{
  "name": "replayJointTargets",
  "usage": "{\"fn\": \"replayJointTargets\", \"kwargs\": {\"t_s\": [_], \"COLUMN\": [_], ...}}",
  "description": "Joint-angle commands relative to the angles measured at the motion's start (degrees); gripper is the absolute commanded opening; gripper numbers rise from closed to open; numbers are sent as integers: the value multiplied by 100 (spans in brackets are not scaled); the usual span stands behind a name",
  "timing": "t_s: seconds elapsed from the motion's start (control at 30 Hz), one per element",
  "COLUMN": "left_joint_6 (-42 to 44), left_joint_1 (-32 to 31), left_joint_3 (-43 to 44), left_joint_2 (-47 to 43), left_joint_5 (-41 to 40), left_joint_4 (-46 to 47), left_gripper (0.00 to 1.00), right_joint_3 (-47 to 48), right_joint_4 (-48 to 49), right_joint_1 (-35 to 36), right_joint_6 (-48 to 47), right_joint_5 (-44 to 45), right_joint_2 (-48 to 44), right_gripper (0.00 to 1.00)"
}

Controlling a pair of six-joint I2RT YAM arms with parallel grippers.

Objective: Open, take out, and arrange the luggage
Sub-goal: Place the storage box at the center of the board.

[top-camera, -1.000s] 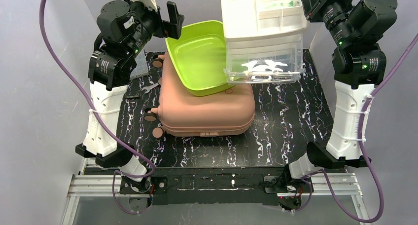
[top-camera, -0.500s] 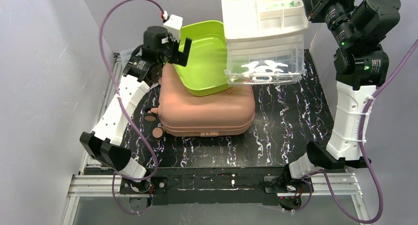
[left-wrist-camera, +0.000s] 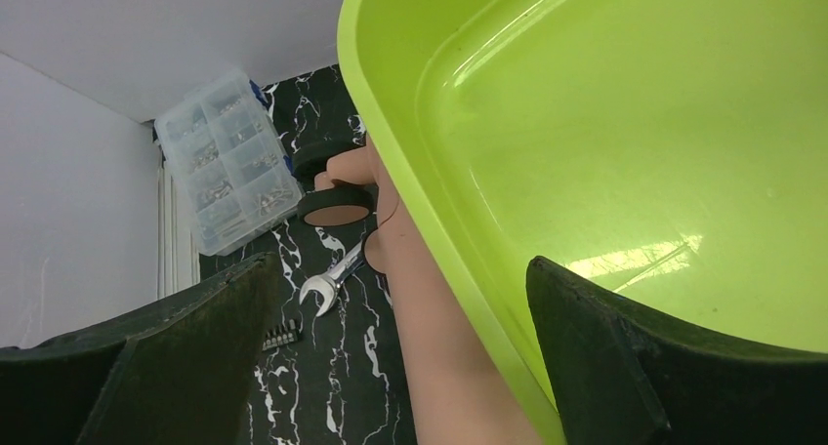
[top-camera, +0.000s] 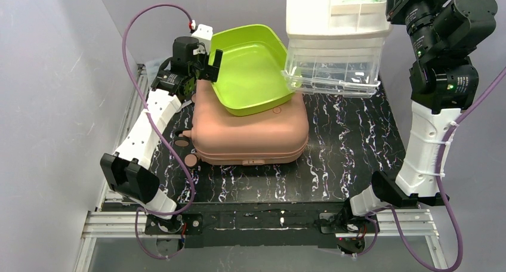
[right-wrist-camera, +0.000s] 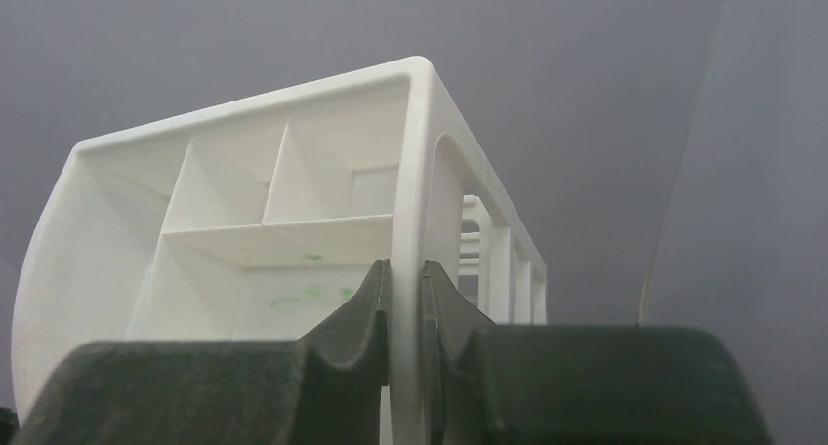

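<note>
My left claw (top-camera: 209, 61): wide open, straddling lime tray (top-camera: 256, 75) left rim | tray: tilted on closed luggage (top-camera: 250, 135) | my right claw (right-wrist-camera: 404, 284): pinching white organizer (top-camera: 334, 39) wall, aloft far right

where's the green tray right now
Top view, left of centre: the lime-green tray rests on the far part of the pink suitcase, beside the white drawer organizer in the right claw, with the open left claw straddling its left rim.

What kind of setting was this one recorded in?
Probably a robotics lab bench cell, not a home: plain grey wall panels enclose a black marble-patterned tabletop, a bare aluminium rail runs along its near edge, and a clear compartmented hardware box lies near a metal wrench.
</note>
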Motion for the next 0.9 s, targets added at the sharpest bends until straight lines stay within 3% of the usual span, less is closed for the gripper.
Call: {"fn": "replayJointTargets", "kwargs": {"t_s": [0.0,0.33,0.87], "left_joint_6": [-83,-203,-404], "left_joint_1": [182,409,578], "left_joint_3": [-82,-152,-359], "left_joint_2": [-275,-430,-785], "left_joint_5": [-63,147,514], "left_joint_4": [132,166,213], "left_gripper": [98,98,98], "right_joint_3": [317,-408,-2413], "right_joint_4": [1141,1386,2275], "right_joint_1": [-34,-29,-40], "right_joint_6": [-187,-533,-1304], "right_joint_5": [774,1271,2073], "right_joint_2": [-307,-318,-560], "right_gripper": [1,1,1]}}
